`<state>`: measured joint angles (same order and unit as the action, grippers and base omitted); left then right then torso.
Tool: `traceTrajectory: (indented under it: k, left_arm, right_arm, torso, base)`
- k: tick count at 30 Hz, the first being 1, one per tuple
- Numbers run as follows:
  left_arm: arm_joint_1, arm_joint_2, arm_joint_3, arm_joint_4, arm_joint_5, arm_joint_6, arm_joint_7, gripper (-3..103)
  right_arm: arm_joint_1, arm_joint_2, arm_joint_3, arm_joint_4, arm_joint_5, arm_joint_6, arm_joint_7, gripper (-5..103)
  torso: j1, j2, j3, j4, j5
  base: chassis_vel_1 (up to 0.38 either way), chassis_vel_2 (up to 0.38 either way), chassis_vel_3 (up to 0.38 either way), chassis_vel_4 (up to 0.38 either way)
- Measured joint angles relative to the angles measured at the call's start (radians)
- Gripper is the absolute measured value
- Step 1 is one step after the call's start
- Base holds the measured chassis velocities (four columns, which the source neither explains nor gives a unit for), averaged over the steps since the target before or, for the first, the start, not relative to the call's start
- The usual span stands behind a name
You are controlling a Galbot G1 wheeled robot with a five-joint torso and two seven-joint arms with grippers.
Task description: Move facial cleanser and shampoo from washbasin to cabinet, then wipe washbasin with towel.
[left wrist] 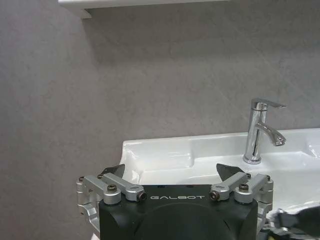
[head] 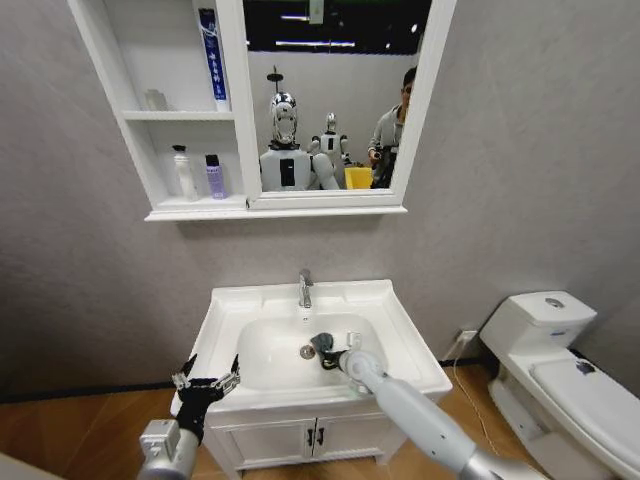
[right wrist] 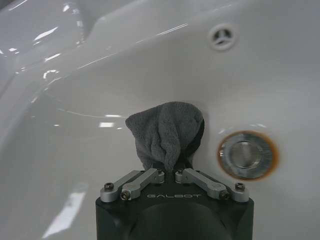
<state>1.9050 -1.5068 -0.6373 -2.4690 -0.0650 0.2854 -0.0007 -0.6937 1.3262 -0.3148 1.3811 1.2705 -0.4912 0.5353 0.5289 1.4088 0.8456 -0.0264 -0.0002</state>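
1. The towel (right wrist: 167,135), soft and limp, sits in the washbasin (head: 400,340) bowl, just at 3 o'clock of the drain (right wrist: 246,155); it likely bunches, so a pinch on its gathered edge suits.
2. The right gripper (right wrist: 170,172) has its fingers closed on the towel's bunched end.
3. The left gripper (head: 207,378) hovers by the basin's 8 o'clock corner, fingers spread wide, empty.
4. The glossy bowl looks slippery; the tap (head: 305,288) stands at 12 o'clock, and bottles (head: 198,173) stand in the cabinet (head: 130,100).

We see a white rectangular ceramic washbasin (head: 400,345) bearing a chrome tap (head: 305,288) at its far rim; a dark grey bunched towel (right wrist: 167,134) is held in the bowl, just beside the round drain (right wrist: 246,154). On the white wall cabinet (head: 196,210), bottles stand.
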Motion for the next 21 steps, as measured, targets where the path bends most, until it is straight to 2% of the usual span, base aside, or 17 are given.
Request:
traceTrajectory:
  k: [1,2,5,8,10,11,13,14,16,17,18,19,21]
  left_arm:
    - [0.000,0.000,0.000,0.000,0.000,0.000,0.000,100]
    - [0.003,-0.002,-0.010,-0.009,0.000,0.000,0.002,100]
    - [0.008,-0.005,-0.024,-0.018,-0.001,-0.001,0.002,100]
    - [0.009,-0.009,-0.024,-0.019,-0.001,-0.001,0.002,100]
    - [0.005,-0.013,-0.009,-0.018,0.003,-0.001,0.002,100]
    - [0.005,-0.013,-0.009,-0.018,0.003,-0.001,0.002,100]
    - [-0.001,-0.016,0.013,-0.010,0.012,-0.002,0.002,100]
    - [-0.001,-0.016,0.013,-0.010,0.012,-0.002,0.002,100]
    - [-0.007,-0.017,0.035,-0.006,0.020,-0.003,0.004,100]
    - [-0.007,-0.017,0.035,-0.006,0.020,-0.003,0.004,100]
    - [-0.008,-0.017,0.040,-0.005,0.022,-0.003,0.004,100]
    - [-0.008,-0.017,0.040,-0.005,0.022,-0.003,0.004,100]
    - [-0.008,-0.014,0.049,-0.004,0.023,-0.004,0.005,100]
  right_arm:
    - [0.000,0.000,0.000,0.000,0.000,0.000,0.000,4]
    - [0.016,0.045,-0.012,-0.025,0.007,0.000,0.003,4]
    - [0.038,0.086,-0.035,-0.038,0.018,0.000,0.012,4]
    - [0.046,0.084,-0.042,-0.008,0.042,0.000,0.034,4]
    - [0.035,0.038,-0.024,0.047,0.067,0.000,0.065,4]
    - [0.035,0.038,-0.024,0.047,0.067,0.000,0.065,4]
    - [-0.004,-0.030,0.022,0.100,0.084,-0.001,0.083,4]
    - [-0.004,-0.030,0.022,0.100,0.084,-0.001,0.083,4]
    - [-0.073,-0.138,0.093,0.155,0.099,-0.003,0.089,4]
    - [-0.073,-0.138,0.093,0.155,0.099,-0.003,0.089,4]
    - [-0.100,-0.190,0.126,0.177,0.108,-0.003,0.091,4]
    - [-0.100,-0.190,0.126,0.177,0.108,-0.003,0.091,4]
    - [-0.164,-0.308,0.218,0.234,0.114,-0.006,0.083,4]
  torso:
    - [0.000,0.000,0.000,0.0000,0.0000]
    - [0.000,0.000,0.000,-0.0005,0.0001]
    - [0.000,0.000,0.000,-0.0011,-0.0001]
    - [0.000,0.000,0.000,-0.0012,0.0001]
    - [0.000,0.000,0.000,-0.0012,0.0003]
    - [0.000,0.000,0.000,-0.0012,0.0003]
    - [0.000,0.000,0.000,-0.0016,0.0003]
    - [0.000,0.000,0.000,-0.0016,0.0003]
    - [0.000,0.000,0.000,-0.0014,0.0007]
    - [0.000,0.000,0.000,-0.0014,0.0007]
    - [0.000,0.000,0.000,-0.0017,0.0008]
    - [0.000,0.000,0.000,-0.0017,0.0008]
    - [0.000,0.000,0.000,-0.0024,0.0005]
  base:
    - [0.000,0.000,0.000,0.000]
    - [0.000,0.000,0.000,0.000]
    - [0.000,0.000,0.000,0.000]
    - [0.000,0.000,0.000,0.000]
    - [0.000,0.000,0.000,0.000]
    - [0.000,0.000,0.000,0.000]
    - [0.000,0.000,0.000,0.000]
    - [0.000,0.000,0.000,0.000]
    - [0.000,0.000,0.000,0.000]
    - [0.000,0.000,0.000,0.000]
    - [0.000,0.000,0.000,0.000]
    - [0.000,0.000,0.000,0.000]
    - [0.000,0.000,0.000,0.000]
